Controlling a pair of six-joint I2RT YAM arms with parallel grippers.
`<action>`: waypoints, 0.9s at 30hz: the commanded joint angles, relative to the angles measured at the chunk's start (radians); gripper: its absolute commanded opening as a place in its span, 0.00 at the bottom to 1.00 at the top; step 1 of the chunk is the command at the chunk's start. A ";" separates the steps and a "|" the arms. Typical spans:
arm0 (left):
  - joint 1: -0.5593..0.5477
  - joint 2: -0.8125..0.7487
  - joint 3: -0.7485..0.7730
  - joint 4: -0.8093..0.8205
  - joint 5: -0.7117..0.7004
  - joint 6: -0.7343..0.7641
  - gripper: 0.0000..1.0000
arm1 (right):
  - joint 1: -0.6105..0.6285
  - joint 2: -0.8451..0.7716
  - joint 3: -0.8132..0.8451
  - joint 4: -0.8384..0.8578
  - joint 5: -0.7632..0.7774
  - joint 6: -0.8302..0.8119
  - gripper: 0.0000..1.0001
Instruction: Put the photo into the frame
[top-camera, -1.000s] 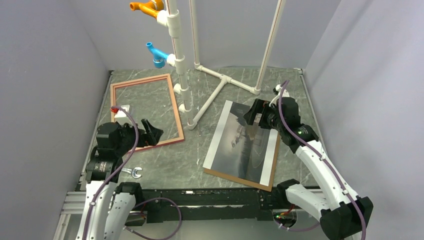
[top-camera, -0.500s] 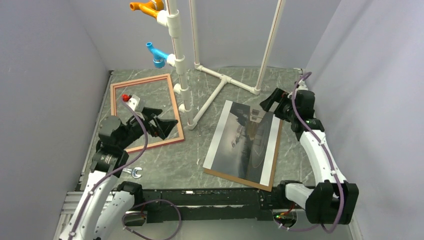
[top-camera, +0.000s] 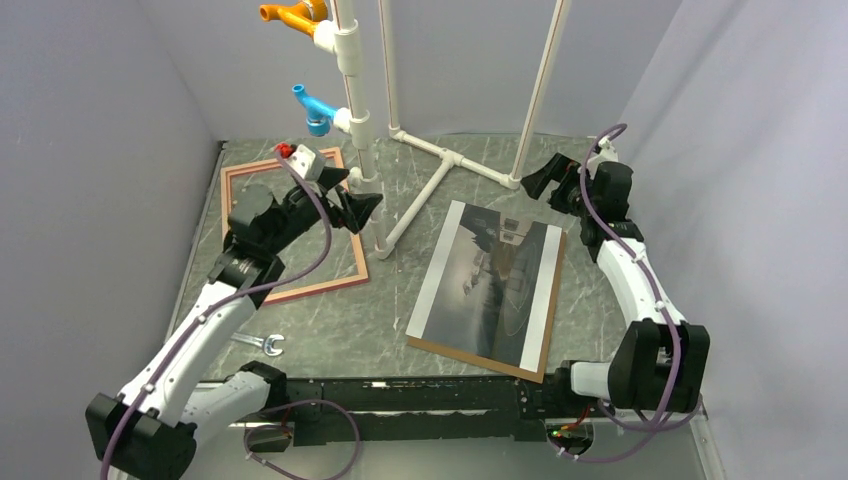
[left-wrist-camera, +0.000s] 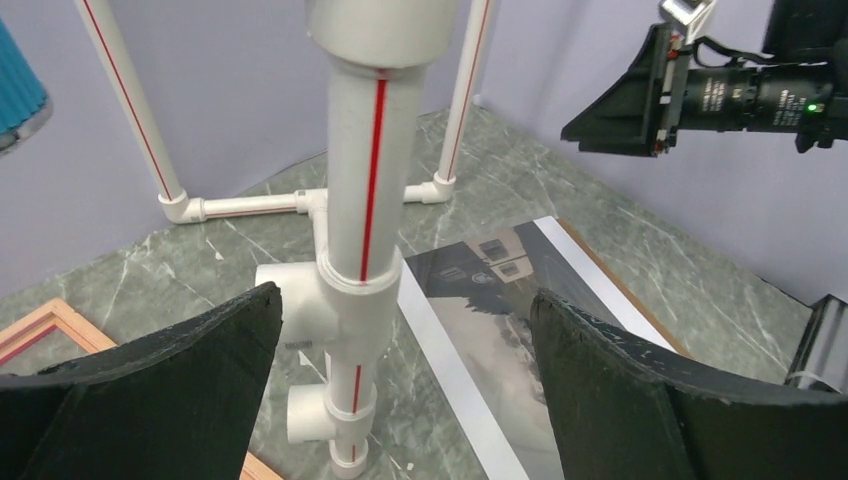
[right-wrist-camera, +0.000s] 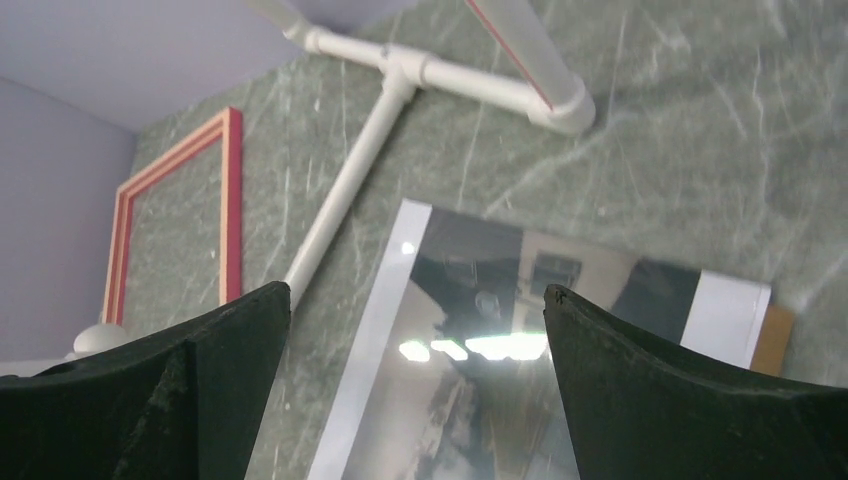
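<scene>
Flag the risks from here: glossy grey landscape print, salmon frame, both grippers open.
The grey landscape photo lies flat on a brown backing board; the right gripper may pinch both or slip off the thin edge.
The white PVC pipe stand stands between photo and the salmon rectangular frame; a carried print could snag it.
The left gripper hangs close to that stand's upright; collision looks possible.

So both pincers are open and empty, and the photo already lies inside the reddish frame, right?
Not quite. The photo lies outside the frame, on a brown board right of the white pipe stand, as the top view shows. The left pincer and right pincer are indeed open and empty.
</scene>
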 joint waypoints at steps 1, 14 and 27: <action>-0.022 0.063 0.032 0.140 -0.049 0.011 0.96 | -0.004 0.033 0.004 0.292 0.011 -0.041 0.99; -0.056 -0.031 0.004 -0.039 -0.144 0.088 0.98 | 0.042 0.271 0.153 0.464 0.048 -0.159 0.94; -0.056 -0.317 -0.070 -0.626 -0.354 -0.006 0.99 | 0.447 -0.065 0.030 0.385 -0.086 -0.267 0.96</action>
